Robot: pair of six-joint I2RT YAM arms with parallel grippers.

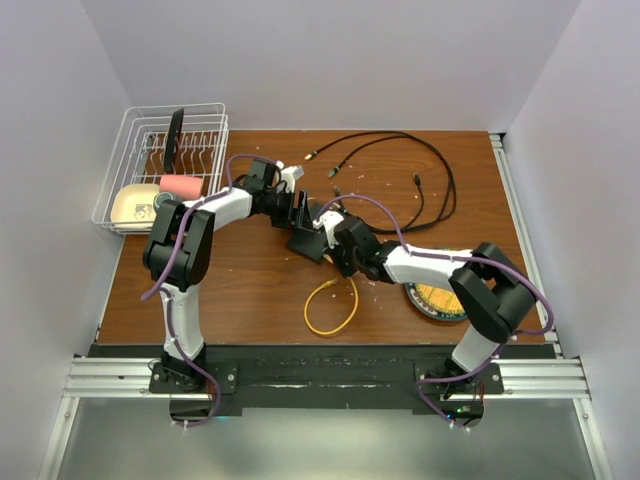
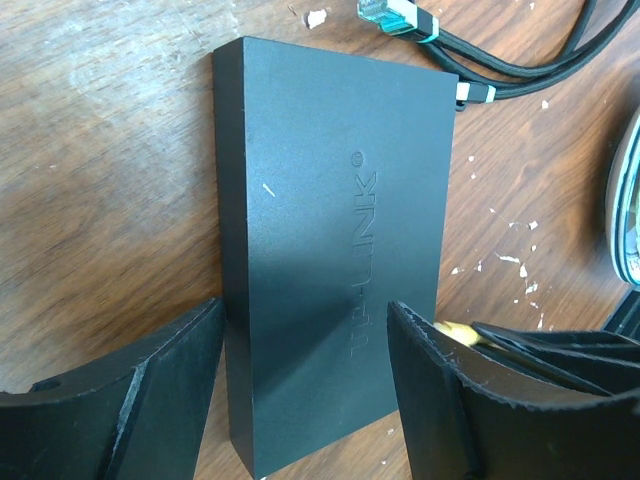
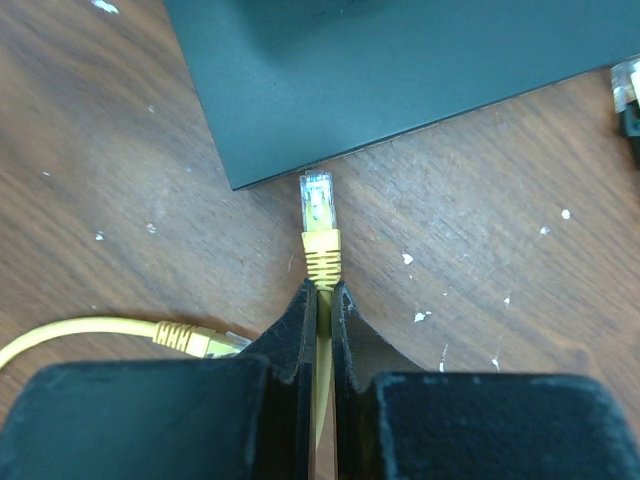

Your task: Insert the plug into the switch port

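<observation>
The switch (image 2: pixel 330 230) is a flat matte-black box lying on the wooden table. My left gripper (image 2: pixel 305 305) straddles its near end, part open, not yet holding it. In the right wrist view the yellow cable's plug (image 3: pixel 318 205) points at the switch (image 3: pixel 400 70), its clear tip right at the box's edge near a corner. My right gripper (image 3: pixel 322 288) is shut on the yellow cable just behind the plug's ribbed boot. The sockets themselves are hidden. From above, both grippers meet at the switch (image 1: pixel 305 243) mid-table.
The yellow cable (image 1: pixel 330 305) loops toward the front, its other plug (image 3: pixel 195 340) lying beside my right fingers. Black cables (image 1: pixel 400 170) trail at the back, one with a green-tipped plug (image 2: pixel 395 17) by the switch's far end. A round yellow-and-dark plate (image 1: pixel 435 298) sits right; a wire rack (image 1: pixel 165 165) back left.
</observation>
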